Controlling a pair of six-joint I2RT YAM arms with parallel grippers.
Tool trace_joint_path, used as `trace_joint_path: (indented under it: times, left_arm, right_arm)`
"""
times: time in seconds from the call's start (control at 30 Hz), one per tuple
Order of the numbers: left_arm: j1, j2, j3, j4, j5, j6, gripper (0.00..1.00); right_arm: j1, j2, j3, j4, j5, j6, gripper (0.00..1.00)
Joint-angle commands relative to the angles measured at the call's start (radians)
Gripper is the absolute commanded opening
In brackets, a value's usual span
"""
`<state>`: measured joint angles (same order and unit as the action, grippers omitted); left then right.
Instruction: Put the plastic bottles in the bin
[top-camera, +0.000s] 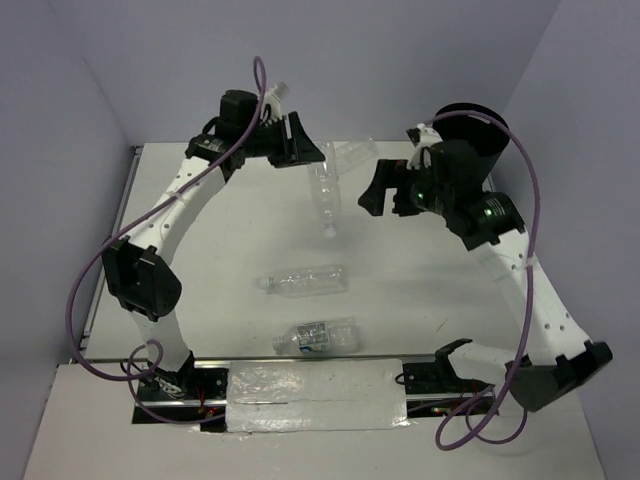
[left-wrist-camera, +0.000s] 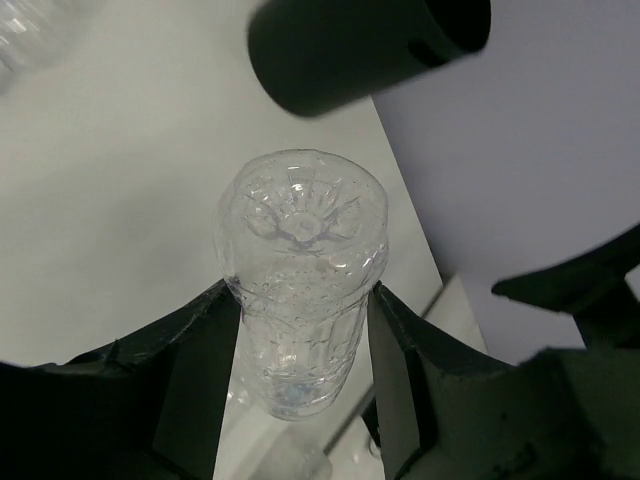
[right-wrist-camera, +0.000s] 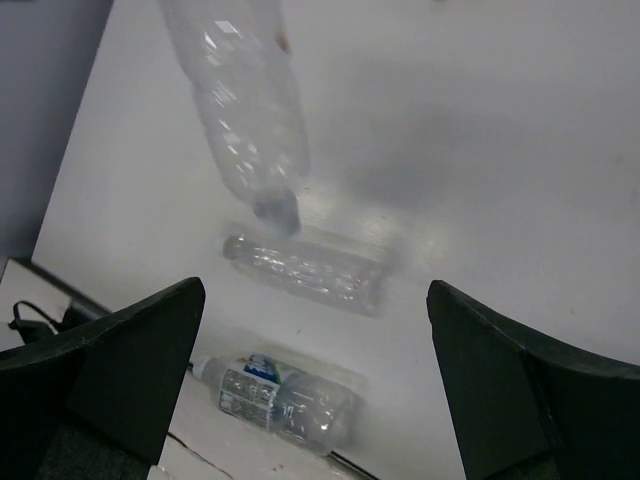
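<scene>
One bottle (left-wrist-camera: 300, 230) sits pinched in the raised left claw (left-wrist-camera: 303, 300); the raised right claw (right-wrist-camera: 315, 292) gapes empty

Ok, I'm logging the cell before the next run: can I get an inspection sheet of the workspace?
Surface: white table, taped strip at near edge.
Job's things: labelled bottle and clear bottle lying flat; third bottle farther back; fourth bottle held; black bin far right.
Clutter: nothing seen.
Grippers: left gripper shut on fourth bottle; right gripper open, empty.
Cables: purple cables loop along both sides.
Surroundings: pale walls.
</scene>
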<state>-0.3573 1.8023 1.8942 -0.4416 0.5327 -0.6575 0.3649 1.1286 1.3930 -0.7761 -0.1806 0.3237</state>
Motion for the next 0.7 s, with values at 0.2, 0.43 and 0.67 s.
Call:
trace_joint_path:
  times: [0.2, 0.43, 0.67]
  left_arm:
    - [-0.078, -0.083, -0.075, 0.080, 0.121, -0.042, 0.60]
    - [-0.091, -0.098, -0.116, 0.147, 0.161, -0.100, 0.60]
    - [-0.117, -0.115, -0.141, 0.178, 0.164, -0.122, 0.60]
  right_arm:
    - [0.127, 0.275, 0.270, 0.001, -0.122, -0.127, 1.00]
    - [0.170, 0.352, 0.271, 0.027, -0.066, -0.120, 1.00]
    - [0.174, 0.375, 0.245, 0.064, -0.017, -0.092, 0.84]
